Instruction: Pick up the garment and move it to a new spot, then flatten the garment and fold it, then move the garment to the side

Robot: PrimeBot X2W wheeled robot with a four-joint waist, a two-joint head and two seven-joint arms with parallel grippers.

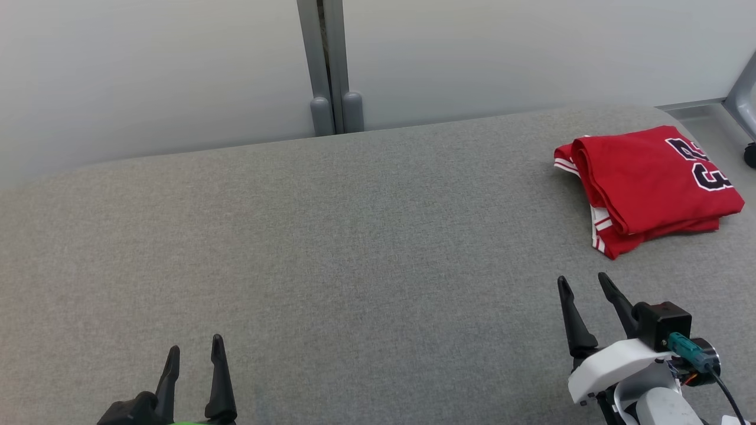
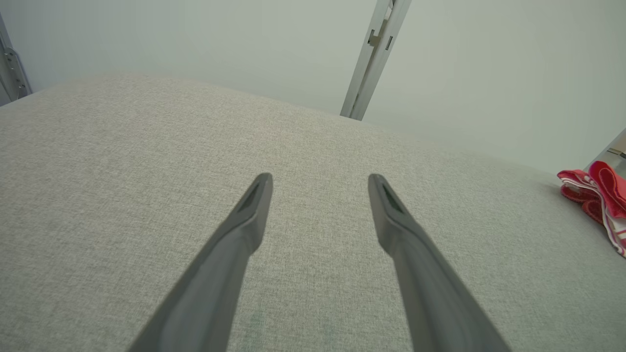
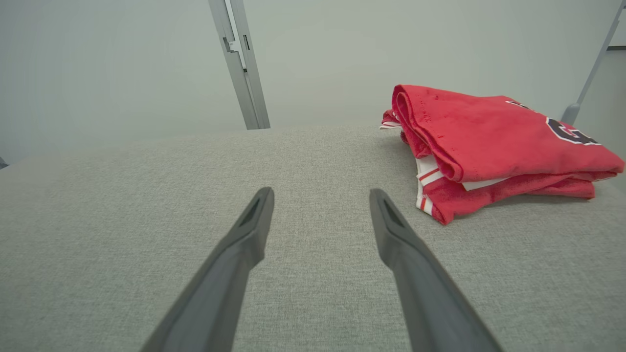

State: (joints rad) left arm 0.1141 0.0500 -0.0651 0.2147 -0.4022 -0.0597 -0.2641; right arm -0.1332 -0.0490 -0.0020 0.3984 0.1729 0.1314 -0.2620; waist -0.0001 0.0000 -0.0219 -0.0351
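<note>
The garment (image 1: 647,186) is a red jersey with white trim and dark lettering, lying folded in a compact stack at the far right of the grey fabric surface (image 1: 354,248). The right wrist view has the garment (image 3: 484,146) ahead and to the right, and its edge (image 2: 599,200) peeks in at the right border of the left wrist view. My right gripper (image 1: 585,283) hovers open a short way in front of the stack, nothing between its fingers. Down at the lower left, my left gripper (image 1: 195,348) is open and holds nothing.
A pale wall with a grey metal post (image 1: 328,65) runs behind the surface. At the far right a grey frame leg and a dark caster (image 1: 750,154) stand beside the surface's rounded edge.
</note>
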